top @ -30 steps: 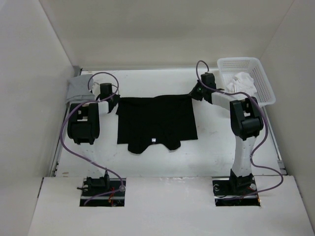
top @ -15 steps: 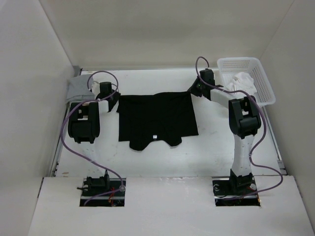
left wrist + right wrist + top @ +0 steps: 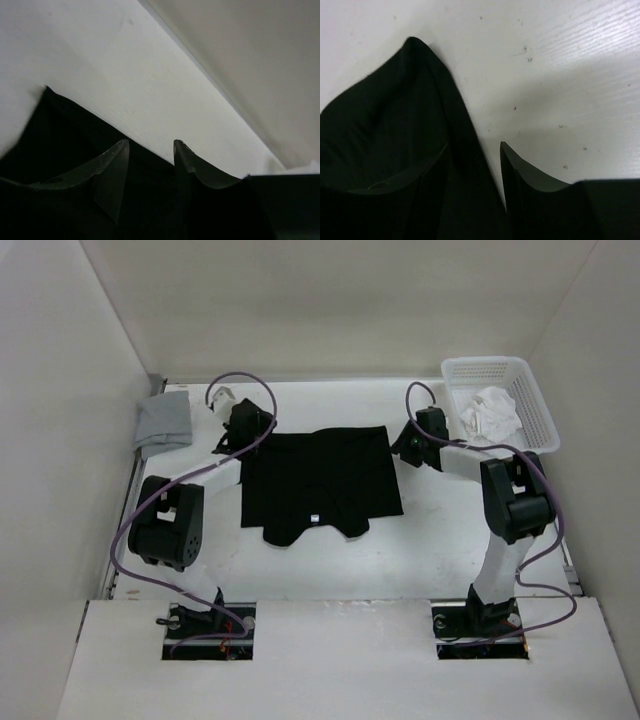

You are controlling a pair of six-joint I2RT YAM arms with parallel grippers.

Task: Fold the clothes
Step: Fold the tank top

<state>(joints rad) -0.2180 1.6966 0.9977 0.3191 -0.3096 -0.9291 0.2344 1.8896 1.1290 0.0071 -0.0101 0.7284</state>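
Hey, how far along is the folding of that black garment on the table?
Done: the black garment lies flat, apparently folded over once, with uneven lobes poking out at its near edge. In hand: nothing; the left gripper and right gripper both stand open at its far corners. Left: probably more folds to make it compact, since it is spread wide.

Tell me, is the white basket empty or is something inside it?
Not empty. In the top view, the white basket at the far right of the table holds a crumpled white cloth.
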